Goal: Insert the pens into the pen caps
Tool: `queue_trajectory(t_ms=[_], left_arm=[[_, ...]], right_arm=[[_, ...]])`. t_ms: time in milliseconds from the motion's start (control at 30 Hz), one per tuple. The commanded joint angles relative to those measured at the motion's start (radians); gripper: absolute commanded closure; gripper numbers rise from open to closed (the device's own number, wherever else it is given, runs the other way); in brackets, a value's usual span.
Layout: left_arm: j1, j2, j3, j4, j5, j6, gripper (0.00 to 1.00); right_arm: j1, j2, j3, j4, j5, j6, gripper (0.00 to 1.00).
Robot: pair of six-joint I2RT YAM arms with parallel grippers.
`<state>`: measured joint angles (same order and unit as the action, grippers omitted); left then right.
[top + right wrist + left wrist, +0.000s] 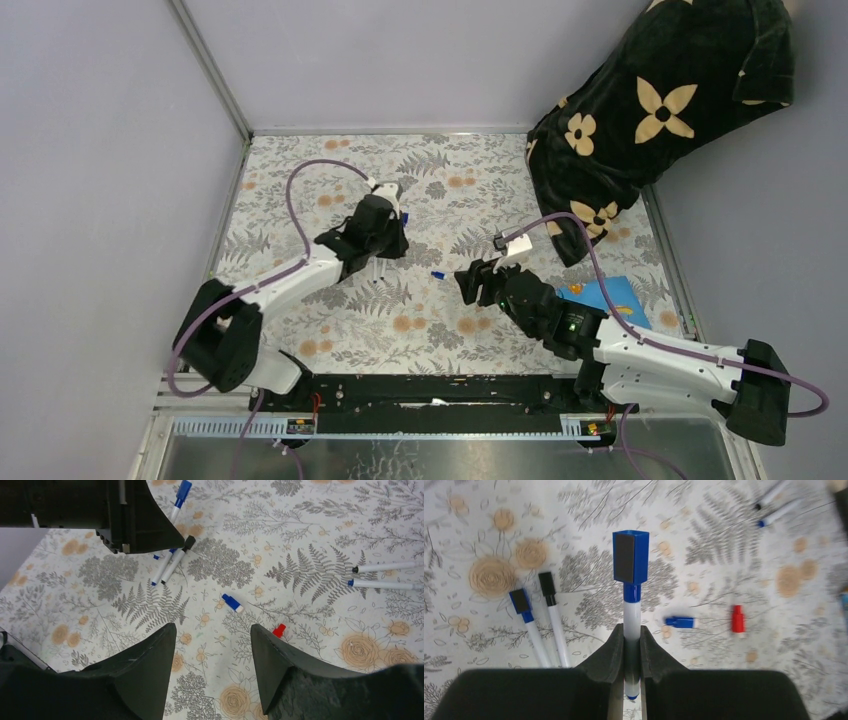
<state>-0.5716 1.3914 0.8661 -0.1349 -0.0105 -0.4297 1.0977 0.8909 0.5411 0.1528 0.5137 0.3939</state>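
floral table [450,170]: l fingers [610,652] grip pen [632,612], r fingers [150,665] apart.

Floral table [450,340] holds capped pens [555,625], bare pens [385,585], blue cap [231,602], red cap [279,629].

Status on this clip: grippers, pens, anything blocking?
Left gripper shut on blue-capped pen. Right gripper open, empty; loose blue cap and red cap just ahead. Nothing blocking.

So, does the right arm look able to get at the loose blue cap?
Probably yes: the right fingers stand open and empty, the blue cap lies flat just ahead of them with nothing between, and the red cap sits apart.
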Motion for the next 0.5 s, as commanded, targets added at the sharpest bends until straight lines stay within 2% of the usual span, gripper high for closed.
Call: queue_trajectory(t_ms=[0,200,467], left_arm=[[-0.012,0.110,0.040,-0.062,-0.093,-0.035,1.00],[-0.018,0.237,0.085,-0.096,-0.127,-0.035,0.97],[-0.029,0.308,0.110,-0.138,-0.191,-0.036,0.95]], right_arm=[[0.004,0.026,0.025,-0.029,0.018,0.028,0.36],[0.005,0.033,0.009,-0.036,-0.011,0.028,0.36],[0.005,0.056,0.012,-0.025,-0.026,0.003,0.35]])
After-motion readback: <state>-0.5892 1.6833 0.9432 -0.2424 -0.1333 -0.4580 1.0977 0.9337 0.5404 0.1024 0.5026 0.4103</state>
